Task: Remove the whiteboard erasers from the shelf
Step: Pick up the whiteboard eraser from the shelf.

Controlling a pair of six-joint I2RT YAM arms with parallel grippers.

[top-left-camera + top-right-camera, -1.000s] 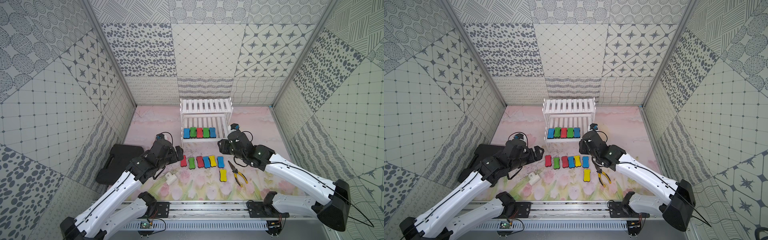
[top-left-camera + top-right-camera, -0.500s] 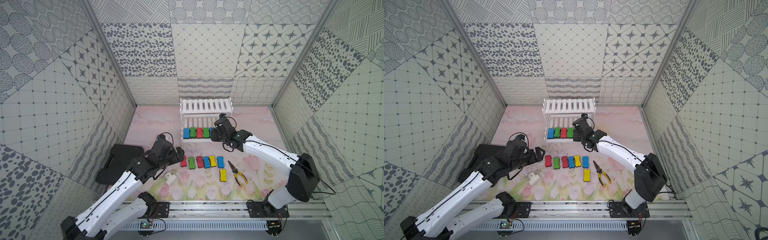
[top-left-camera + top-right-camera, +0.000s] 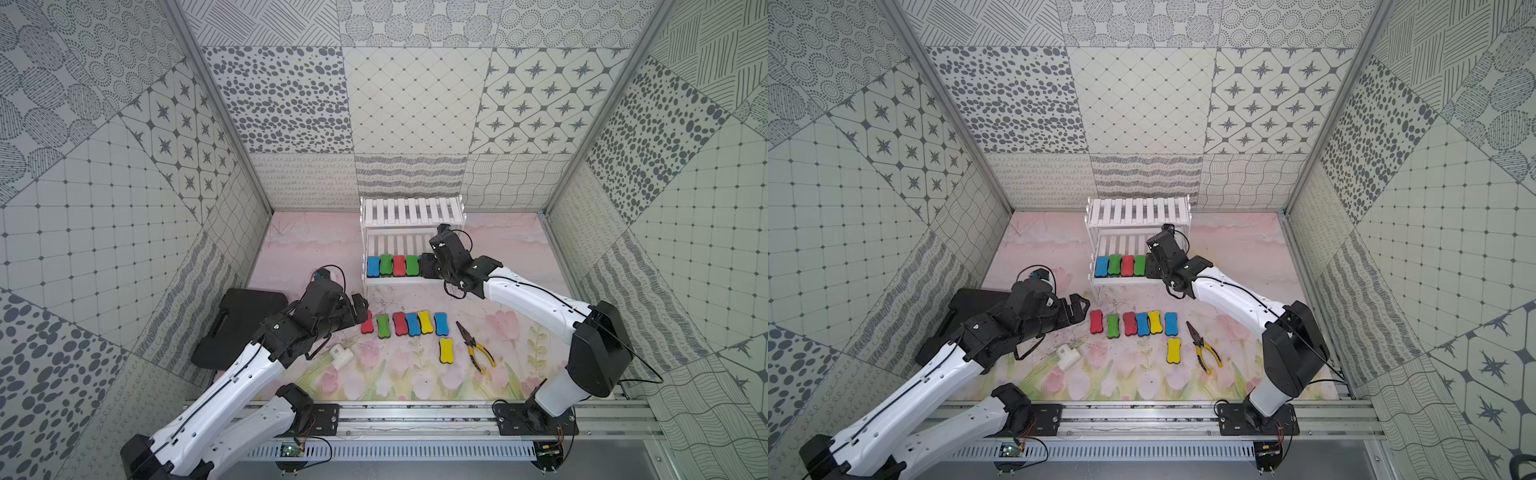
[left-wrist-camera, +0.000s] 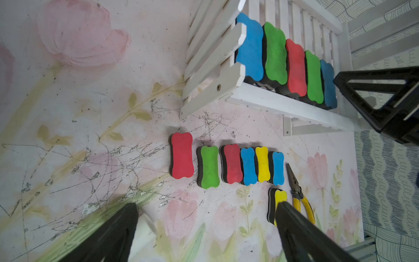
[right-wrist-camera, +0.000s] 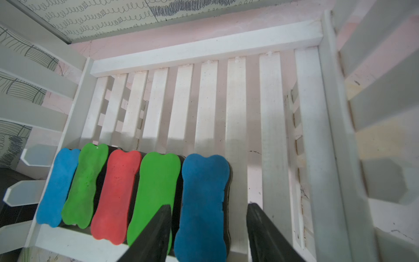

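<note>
Patterned grey-and-white wall panels (image 3: 415, 104) close in three sides of a table covered by a pink floral mat (image 3: 316, 249), scuffed with dark marks in front of the shelf (image 3: 411, 210). This white two-tier slatted rack stands at the back of the mat, its top tier bare. A black case (image 3: 237, 320) lies at the mat's left edge. The left claw (image 3: 1079, 311) hangs spread wide and empty over the mat. It is just beside the red end of a row of six whiteboard erasers (image 3: 405, 323) lying on the table; a seventh, yellow eraser (image 3: 446, 350) lies alone nearer the front. Five more erasers (image 3: 392, 266) sit side by side along the front of the lower tier. The right claw (image 5: 208, 205) reaches in there, its jaws parted around the dark blue eraser (image 5: 204, 181) at the right end of that row. One finger (image 5: 260, 226) stands clear of its side. The other seems to sit between it and the green neighbour, though contact is hard to judge. Yellow-handled pliers (image 3: 476, 347) and a small white block (image 3: 341, 356) lie on the mat.
</note>
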